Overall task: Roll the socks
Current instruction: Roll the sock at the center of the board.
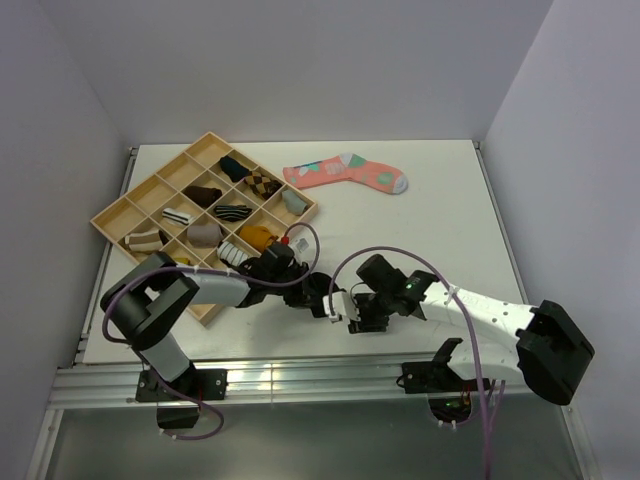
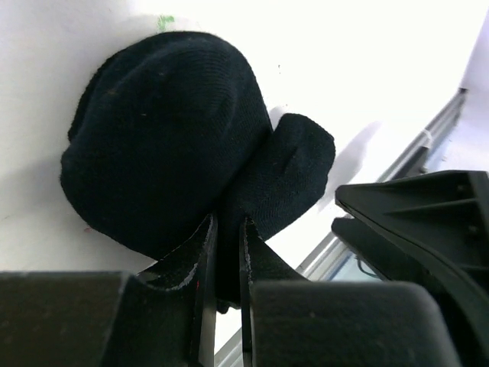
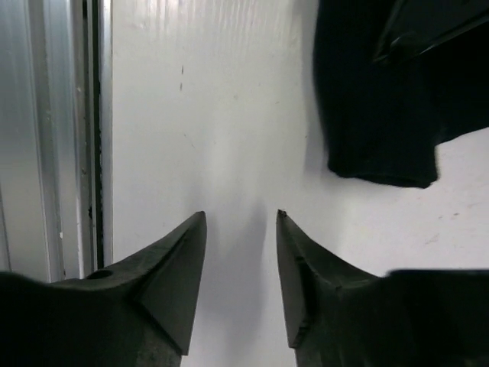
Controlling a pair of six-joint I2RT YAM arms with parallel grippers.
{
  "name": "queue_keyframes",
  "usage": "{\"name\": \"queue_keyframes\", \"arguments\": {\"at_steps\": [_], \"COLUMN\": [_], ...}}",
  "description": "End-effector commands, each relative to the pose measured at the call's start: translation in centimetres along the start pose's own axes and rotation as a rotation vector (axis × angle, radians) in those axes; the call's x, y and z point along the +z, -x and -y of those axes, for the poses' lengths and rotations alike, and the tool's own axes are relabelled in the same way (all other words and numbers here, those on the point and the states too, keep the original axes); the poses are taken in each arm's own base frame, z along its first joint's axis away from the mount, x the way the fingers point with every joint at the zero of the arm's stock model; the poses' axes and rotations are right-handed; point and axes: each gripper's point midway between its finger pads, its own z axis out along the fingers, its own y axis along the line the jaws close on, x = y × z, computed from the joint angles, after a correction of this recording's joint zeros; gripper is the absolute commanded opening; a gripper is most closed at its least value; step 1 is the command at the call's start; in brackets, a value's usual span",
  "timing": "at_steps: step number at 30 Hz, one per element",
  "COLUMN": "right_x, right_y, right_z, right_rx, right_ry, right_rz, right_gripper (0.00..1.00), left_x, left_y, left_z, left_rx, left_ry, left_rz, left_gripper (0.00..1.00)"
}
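The black sock [image 2: 160, 145] lies bunched into a rounded bundle on the white table, with a flap sticking out to its right. My left gripper [image 2: 225, 225] is shut on a fold of this sock at the bundle's near edge. In the right wrist view the black sock [image 3: 374, 115] sits at the upper right, away from my right gripper [image 3: 241, 218], which is open over bare table with nothing between its fingers. In the top view the two grippers, left [image 1: 320, 297] and right [image 1: 347, 312], nearly meet near the table's front. A mustard-yellow sock bundle [image 1: 256, 236] rests in a tray compartment.
A wooden compartment tray [image 1: 120, 212] holding several small sock bundles stands at the left, just behind my left arm. A pink patterned sock [image 1: 345, 172] lies flat at the back. The metal rail [image 1: 300, 375] along the table's front edge runs close below both grippers.
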Motion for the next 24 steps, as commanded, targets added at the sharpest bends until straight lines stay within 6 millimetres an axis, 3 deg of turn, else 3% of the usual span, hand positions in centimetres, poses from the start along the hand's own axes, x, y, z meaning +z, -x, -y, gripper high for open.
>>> {"name": "queue_keyframes", "arguments": {"at_steps": [1,9,24], "right_x": [-1.5,-1.6,0.4], "right_y": [3.2,4.6,4.2], "right_z": [1.3,3.1,1.1], "right_rx": [-0.045,-0.126,-0.178], "right_ry": [-0.050,-0.114,-0.038], "right_rz": [0.111,0.158,0.133], "right_gripper": [0.52,0.57,0.61], "left_x": [0.6,1.3,1.5], "left_y": [-1.9,-4.6,-4.9], "left_z": [-0.6,-0.3,0.8], "left_rx": [-0.060,-0.175,-0.185], "left_ry": [-0.052,-0.171,-0.222], "left_rz": [-0.059,-0.173,-0.231], "left_gripper": [0.00,0.00,0.00]}}
